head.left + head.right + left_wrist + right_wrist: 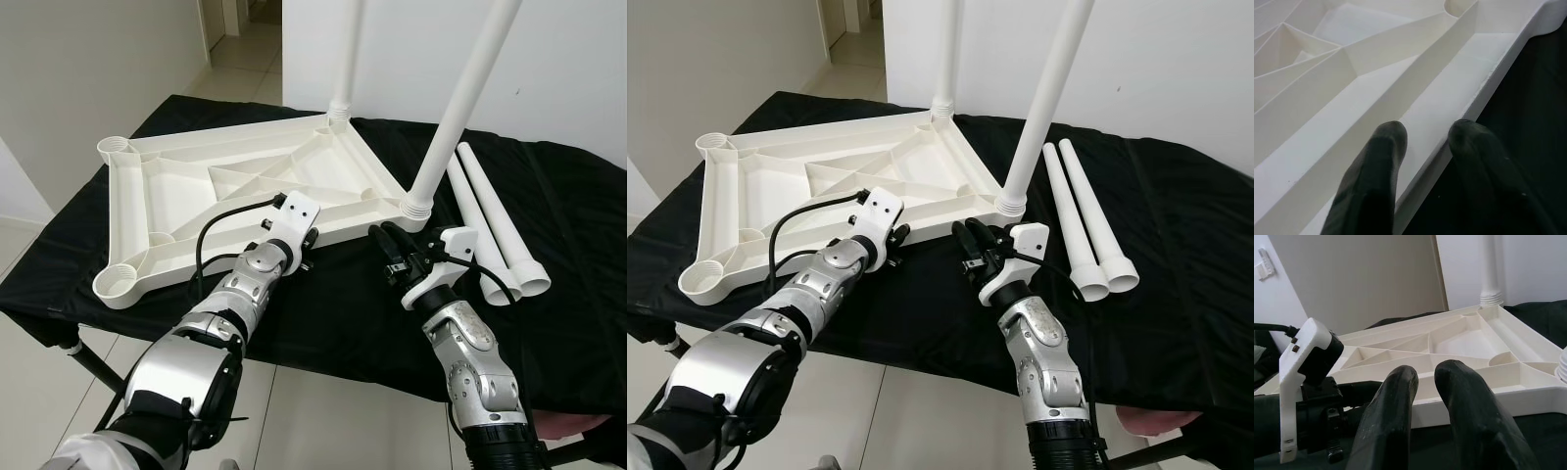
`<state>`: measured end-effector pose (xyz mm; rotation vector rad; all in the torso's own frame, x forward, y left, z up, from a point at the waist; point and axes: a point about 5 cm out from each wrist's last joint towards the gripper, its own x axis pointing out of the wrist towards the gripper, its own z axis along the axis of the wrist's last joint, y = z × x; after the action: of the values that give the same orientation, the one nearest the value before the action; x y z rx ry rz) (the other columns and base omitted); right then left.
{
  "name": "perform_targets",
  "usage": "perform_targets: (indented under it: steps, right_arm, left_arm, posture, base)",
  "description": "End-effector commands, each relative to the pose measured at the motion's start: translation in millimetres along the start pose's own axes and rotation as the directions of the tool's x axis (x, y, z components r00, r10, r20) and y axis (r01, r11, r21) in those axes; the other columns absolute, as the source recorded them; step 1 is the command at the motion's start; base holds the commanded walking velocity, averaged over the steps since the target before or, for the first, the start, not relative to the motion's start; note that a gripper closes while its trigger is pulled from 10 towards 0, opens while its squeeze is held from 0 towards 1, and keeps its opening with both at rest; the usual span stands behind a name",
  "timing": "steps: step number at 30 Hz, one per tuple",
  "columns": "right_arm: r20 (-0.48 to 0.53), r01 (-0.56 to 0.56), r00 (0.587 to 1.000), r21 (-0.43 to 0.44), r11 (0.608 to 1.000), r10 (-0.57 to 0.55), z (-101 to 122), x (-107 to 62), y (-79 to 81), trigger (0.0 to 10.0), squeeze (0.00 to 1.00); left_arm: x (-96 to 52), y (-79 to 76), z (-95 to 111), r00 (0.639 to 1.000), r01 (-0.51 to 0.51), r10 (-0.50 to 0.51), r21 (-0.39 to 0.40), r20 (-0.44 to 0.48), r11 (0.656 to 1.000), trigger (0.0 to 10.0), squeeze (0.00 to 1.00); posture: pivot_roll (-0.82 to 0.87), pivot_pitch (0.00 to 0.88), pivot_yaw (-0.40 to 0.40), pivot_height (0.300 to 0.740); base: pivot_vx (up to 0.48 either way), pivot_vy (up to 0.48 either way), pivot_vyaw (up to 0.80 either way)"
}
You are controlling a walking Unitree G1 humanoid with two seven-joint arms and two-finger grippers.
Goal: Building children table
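- The left gripper (310, 238) is sitting at the near rim of the upside-down white tabletop (186, 201), about the 6 o'clock point of that rim; in the left wrist view its two black fingers (1376, 171) are straddling the rim with a narrow gap, one finger over the inner channel and the other over the black cloth outside, and whether they are pressing the plastic cannot be told.
- The right gripper (390, 245) is hovering just off the tabletop's near right corner, at roughly 4 o'clock from the left gripper; its fingers (1396, 406) are standing a little apart and holding nothing, pointing toward the tabletop's near edge.
- The black cloth (323, 313) is covering the work table and hanging over its front edge, with pale floor tiles (323, 411) showing below at 6 o'clock.
- The tabletop is lying underside up across the cloth's left and middle, its ribs and diagonal braces showing, with open round sockets at its two left corners (116, 149).
- One fitted leg (460, 113) is standing in the near right corner socket, leaning slightly toward 1 o'clock, right beside the right gripper and crowding its reach to that corner.
- A second fitted leg (348, 54) is rising upright from the far right corner, at 12 o'clock.
- Two loose legs (490, 220) are lying side by side and touching on the cloth at 3 o'clock from the tabletop, flared ends toward the robot.
- White walls (568, 69) and a doorway (240, 29) are standing beyond the table.
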<state>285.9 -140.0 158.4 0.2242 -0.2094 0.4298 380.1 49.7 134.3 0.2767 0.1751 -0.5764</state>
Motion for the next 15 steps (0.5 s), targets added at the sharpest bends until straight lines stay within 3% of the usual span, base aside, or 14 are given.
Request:
perform_targets:
  steps: [1, 2, 3, 5, 6, 15]
  right_arm:
    - [-0.009, 0.063, 0.998, -0.009, 0.998, -0.063, -3.6, -2.4, -8.1, 10.0, 0.0]
    - [0.002, 0.103, 0.995, -0.018, 0.994, -0.103, -2.8, -2.8, -12.4, 10.0, 0.0]
    - [0.002, 0.103, 0.995, -0.018, 0.994, -0.103, -2.8, -2.8, -12.4, 10.0, 0.0]
    - [0.023, 0.2, 0.98, -0.026, 0.98, -0.199, -0.8, -3.5, -22.6, 10.0, 0.0]
    - [0.028, 0.295, 0.955, -0.048, 0.954, -0.294, -1.1, -4.9, -33.6, 10.0, 0.0]
    - [0.014, 0.395, 0.919, -0.062, 0.917, -0.395, -4.2, -8.0, -48.5, 10.0, 0.0]
  left_arm:
    - [2.1, -1.4, 10.9, 0.999, 0.041, -0.041, 0.018, 0.021, 0.999, 10.0, 0.93]
    - [2.0, -0.4, 14.4, 0.998, 0.052, -0.052, 0.018, 0.035, 0.998, 10.0, 0.0]
    - [2.0, -0.4, 14.4, 0.998, 0.052, -0.052, 0.018, 0.035, 0.998, 10.0, 0.0]
    - [1.4, 1.6, 20.2, 0.995, 0.085, -0.086, 0.012, 0.055, 0.996, 10.0, 0.0]
    - [0.4, 2.1, 23.1, 0.989, 0.135, -0.134, 0.001, 0.064, 0.991, 10.0, 0.0]
    - [-3.2, 5.1, 16.9, 0.976, 0.218, -0.218, 0.012, 0.019, 0.976, 10.0, 0.0]
  posture:
    - [-0.13, 0.0, 0.016, 0.74]
    - [-0.13, 0.0, 0.014, 0.74]
    - [-0.13, 0.0, 0.014, 0.74]
    - [-0.13, 0.0, 0.014, 0.74]
    - [-0.12, 0.0, 0.015, 0.74]
    - [-0.12, 0.0, 0.019, 0.74]
  base:
    - [0.0, 0.0, 0.0]
    - [0.0, 0.0, 0.0]
    - [0.0, 0.0, 0.0]
    - [0.0, 0.0, 0.0]
    - [0.0, 0.0, 0.0]
    - [0.0, 0.0, 0.0]
